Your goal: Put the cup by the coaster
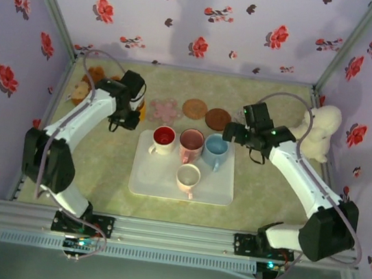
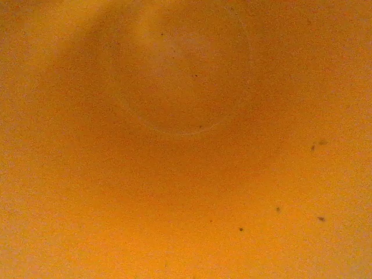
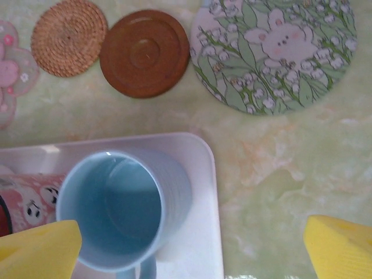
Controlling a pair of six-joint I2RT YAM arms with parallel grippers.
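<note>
Pincers first: R pincer (image 3: 192,256) is spread wide and clamps nothing. Its yellow fingertips (image 3: 40,250) hang either side of the blue cup (image 3: 119,209), one tip overlapping the rim, the other out over bare counter (image 3: 279,168). L pincer (image 1: 129,115) is raised at back-left, right against the orange cup (image 1: 141,110). My wrist cam looks straight into that cup's inside, so jaws apart or clamped, can't tell. Orange cup is off the tray (image 1: 156,180), just beside the pink flower coaster (image 1: 166,111). Next along to the right are a woven coaster (image 1: 194,108), a brown wooden coaster (image 1: 217,119), then a bunny mat (image 3: 273,52). Blue cup stands in the tray's far-right corner, w/ pink cup (image 1: 191,144) and red-lined cup (image 1: 163,136) alongside and cream cup (image 1: 188,176) nearer me. Plush toy (image 1: 320,131) sits by the right wall.
</note>
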